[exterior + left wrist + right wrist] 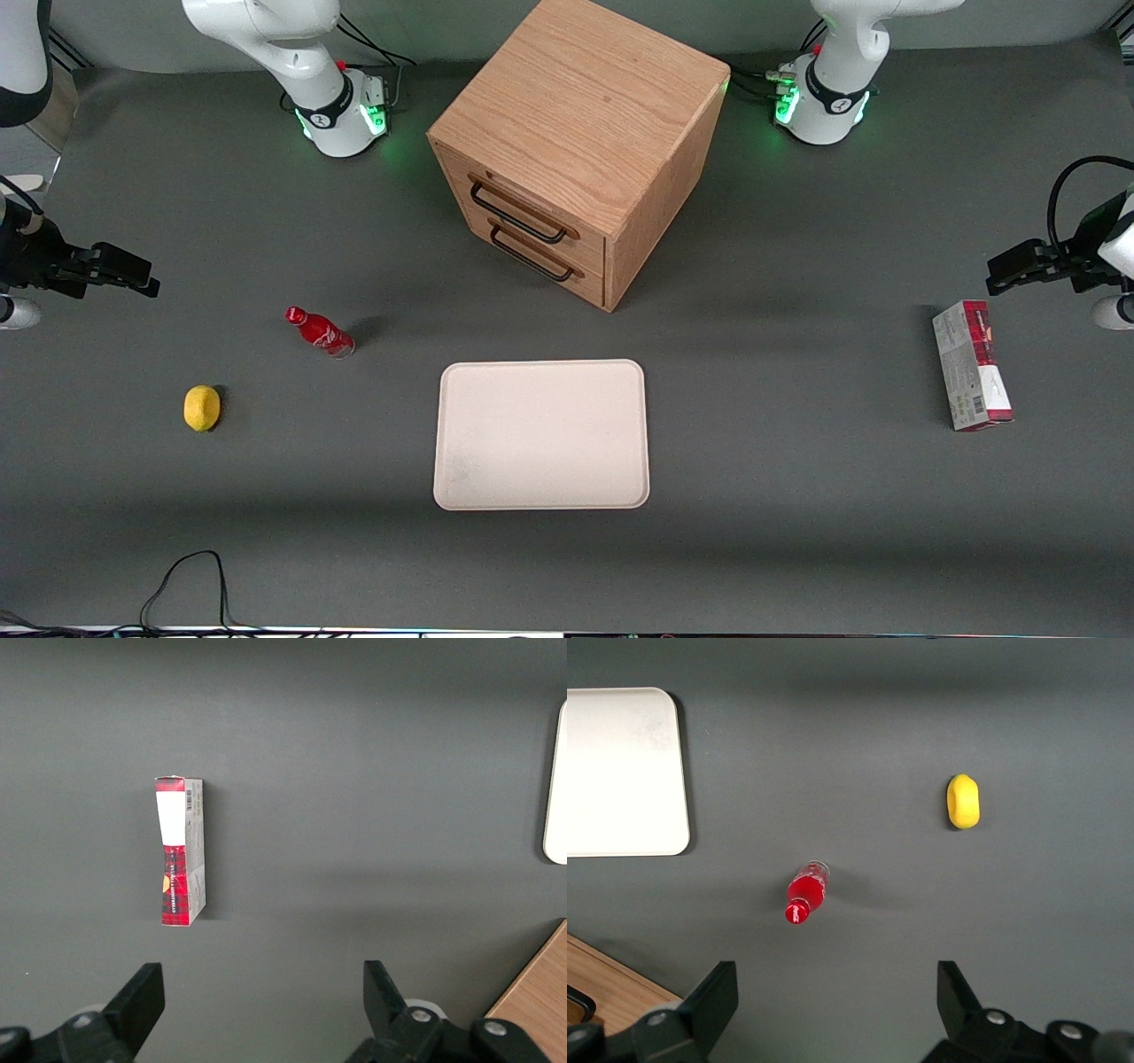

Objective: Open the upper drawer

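Upper centre of the front frame: boxy wooden cabinet (pixel 585 106) on the grey table (pixel 797 514), turned at an angle so its drawer face looks toward the working arm's end. On that face, the upper drawer (pixel 532 197), light oak, pushed fully in and flush with the cabinet front, thin black bar handle (pixel 518 213) across it. Directly below, the lower drawer (pixel 567 250) with the same kind of handle, equally closed.

Mid-height at the frame's edge, on the working arm's end: the gripper (pixel 142 276), raised off the table, well apart from the cabinet and touching nothing. Released, shown in the right wrist view by the two black fingers (pixel 713 997) spread wide around bare table, nothing between them.

Lower centre of the front frame: pale rectangular tray (pixel 540 434), nearer the front camera than the cabinet. Between tray and gripper, a small red bottle (pixel 319 330) standing on the table. Nearer the camera than the bottle and closer to the working arm's end, a yellow lemon (pixel 202 408). Toward the parked arm's end, a red and white carton (pixel 972 377) on the table. Bottom of the frame, a loop of black cable (pixel 186 576).

From the right wrist camera, also in sight: tray, bottle, lemon and a wooden corner of the cabinet.
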Action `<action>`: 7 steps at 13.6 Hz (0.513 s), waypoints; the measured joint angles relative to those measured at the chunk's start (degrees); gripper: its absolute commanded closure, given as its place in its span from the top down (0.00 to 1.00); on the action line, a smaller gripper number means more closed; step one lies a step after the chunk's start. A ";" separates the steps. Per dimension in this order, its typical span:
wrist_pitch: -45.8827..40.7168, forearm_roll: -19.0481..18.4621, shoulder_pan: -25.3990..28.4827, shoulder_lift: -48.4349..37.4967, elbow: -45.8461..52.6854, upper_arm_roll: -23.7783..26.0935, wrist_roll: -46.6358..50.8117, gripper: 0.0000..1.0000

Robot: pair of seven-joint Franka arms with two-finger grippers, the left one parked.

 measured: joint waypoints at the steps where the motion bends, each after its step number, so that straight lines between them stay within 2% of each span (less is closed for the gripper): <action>1: -0.03 0.00 -0.01 0.01 -0.02 -0.04 0.00 1.00; 7: -0.03 0.01 0.62 0.26 -0.04 0.90 -0.19 1.00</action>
